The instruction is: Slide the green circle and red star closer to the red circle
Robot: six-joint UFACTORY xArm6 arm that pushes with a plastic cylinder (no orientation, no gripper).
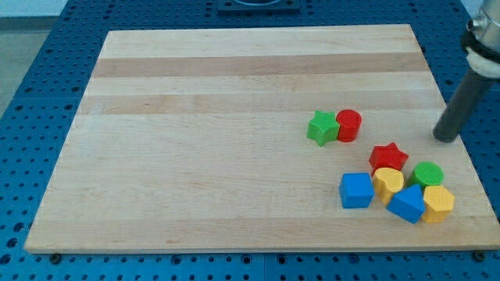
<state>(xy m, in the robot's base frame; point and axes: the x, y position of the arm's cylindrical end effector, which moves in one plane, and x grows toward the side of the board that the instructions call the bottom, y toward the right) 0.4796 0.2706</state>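
The red circle point(348, 125) stands right of the board's middle, touching a green star point(321, 128) on its left. The red star point(388, 157) lies below and to the right of it, at the top of a cluster. The green circle point(427, 174) sits at the cluster's right, just right of the red star. My tip point(445, 138) is at the board's right edge, above the green circle and right of the red star, touching no block.
The cluster also holds a yellow heart point(388, 181), a blue cube point(356, 190), a blue block point(406, 204) and a yellow hexagon point(437, 203). The wooden board point(234, 140) lies on a blue perforated table point(39, 78).
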